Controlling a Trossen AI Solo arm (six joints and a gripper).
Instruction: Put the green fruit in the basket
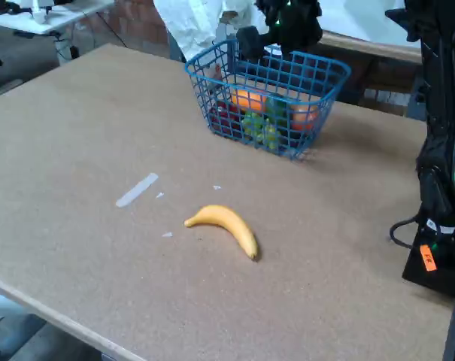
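Gripper [281, 47] hung over the basket [212, 71] at the far side of your table [77, 135], dark and blurred against the background, its jaws wide open. Directly below it, inside the basket, a dark green shape, likely the fruit [276, 107], sat between orange pieces [248, 98] (grapes [259, 126] lay in front). Your banana [227, 224] lay well apart, nearer the camera.
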